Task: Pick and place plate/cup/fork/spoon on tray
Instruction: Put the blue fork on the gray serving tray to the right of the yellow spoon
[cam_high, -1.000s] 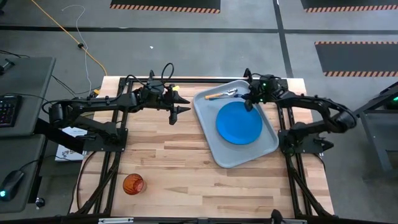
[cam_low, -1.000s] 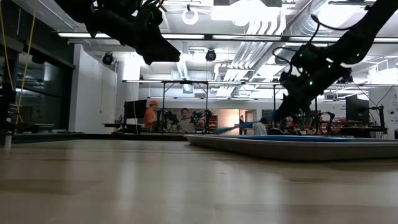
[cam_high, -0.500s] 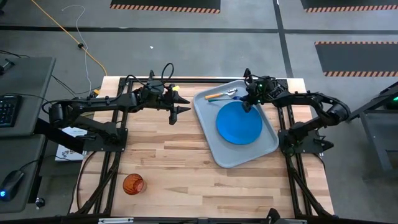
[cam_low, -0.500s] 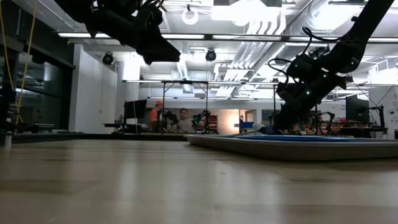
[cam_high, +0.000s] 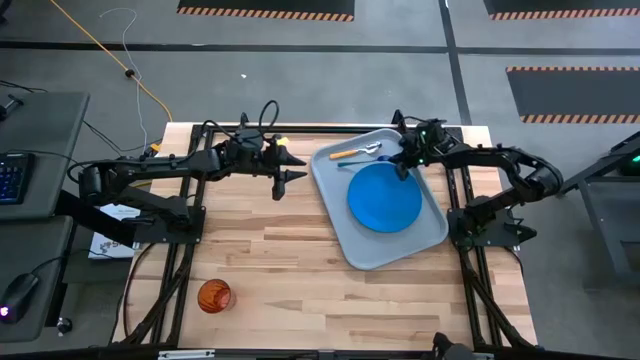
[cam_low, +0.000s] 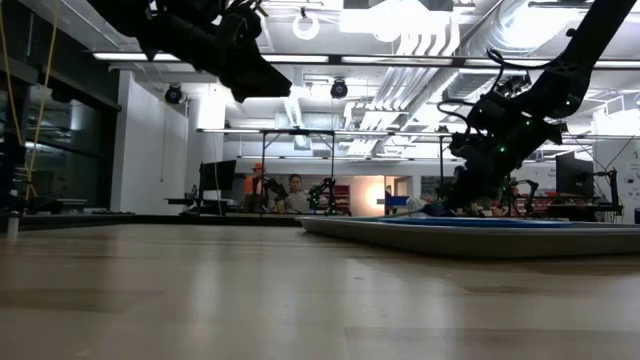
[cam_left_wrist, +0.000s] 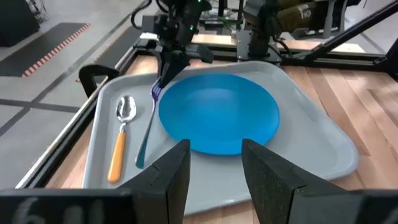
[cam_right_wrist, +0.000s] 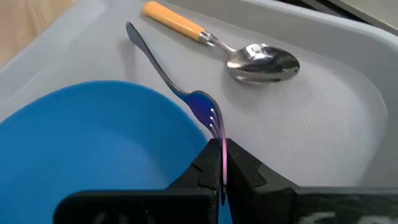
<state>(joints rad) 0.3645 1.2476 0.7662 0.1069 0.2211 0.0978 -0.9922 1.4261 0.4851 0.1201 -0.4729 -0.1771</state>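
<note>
Right gripper (cam_right_wrist: 222, 163) is pinching the fork (cam_right_wrist: 177, 87) by its tine tips — fingers fully closed on them; the handle is just above the tray (cam_high: 432, 222), between the plate (cam_high: 384, 196) and the spoon (cam_right_wrist: 239, 53); left gripper (cam_high: 297, 168) is hovering half-open over bare table, holding nothing; the cup (cam_high: 213, 296) is standing well apart.

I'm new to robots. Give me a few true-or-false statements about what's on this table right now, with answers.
1. The plate lies on the tray. True.
2. The cup stands on the tray. False: it stands on the bare table, at the near left.
3. The right gripper is shut on the fork. True: it pinches the tines.
4. The spoon is off the tray. False: it lies on it, beside the fork.
5. The left gripper holds the plate. False: it holds nothing.
</note>
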